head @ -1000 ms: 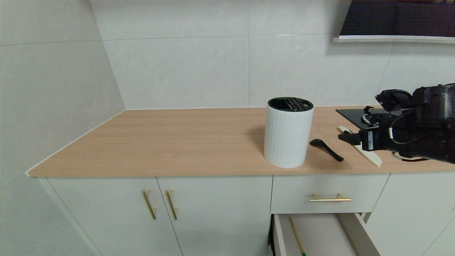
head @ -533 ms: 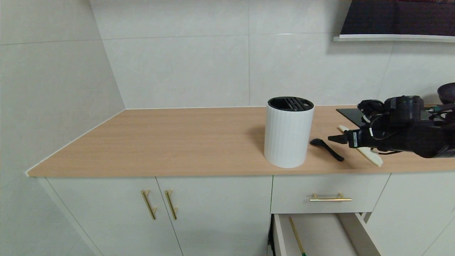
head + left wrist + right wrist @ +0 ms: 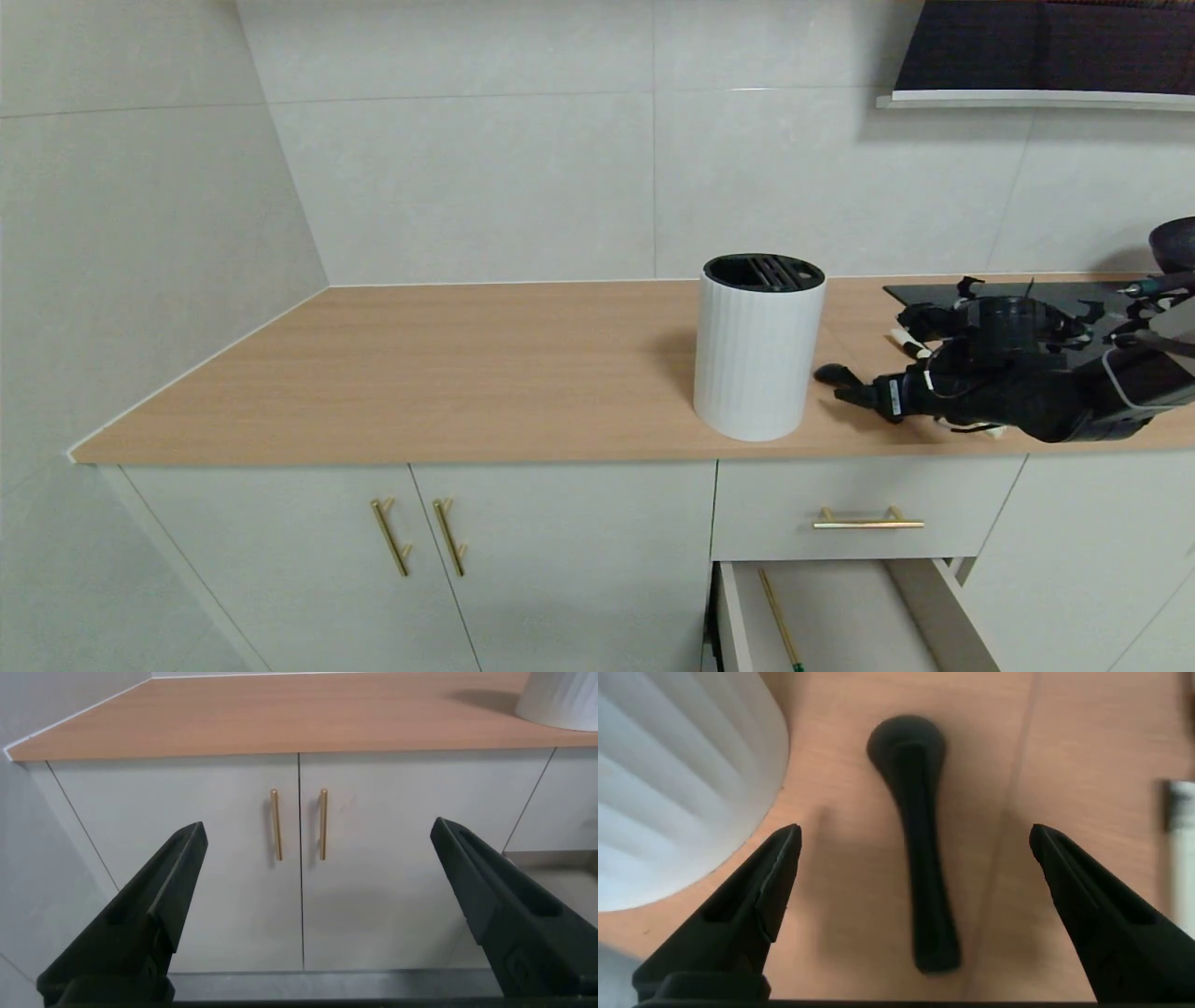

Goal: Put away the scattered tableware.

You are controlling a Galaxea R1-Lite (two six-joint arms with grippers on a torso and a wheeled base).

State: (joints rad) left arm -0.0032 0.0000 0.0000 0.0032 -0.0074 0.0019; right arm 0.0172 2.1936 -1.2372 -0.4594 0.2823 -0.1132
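Pale wall tiles back a wooden surface (image 3: 467, 373) where a white ribbed holder (image 3: 758, 359) stands, the fixed point of the scene. In the head view, a black spoon (image 3: 837, 375) lies flat on the surface just beside the holder, on the side toward the cooktop (image 3: 920, 297). The right jaws hang low over its handle. A white utensil (image 3: 904, 343) lies beyond the spoon, farther from the holder. Below the holder, an open drawer (image 3: 840, 625) holds a single chopstick (image 3: 777, 621).

In the left wrist view, the left jaws are spread wide and empty. They face cupboard doors (image 3: 392, 877) under the surface, well apart from the holder.

In the right wrist view, the right jaws stand spread on either side of the spoon, with the handle between them and the bowl end nearer the holder's wall.

Likely trouble: the thin, flat handle may slide or pivot as the jaws close and skitter against the holder. A descent too shallow would pinch air, and one too deep would scrape the wood.
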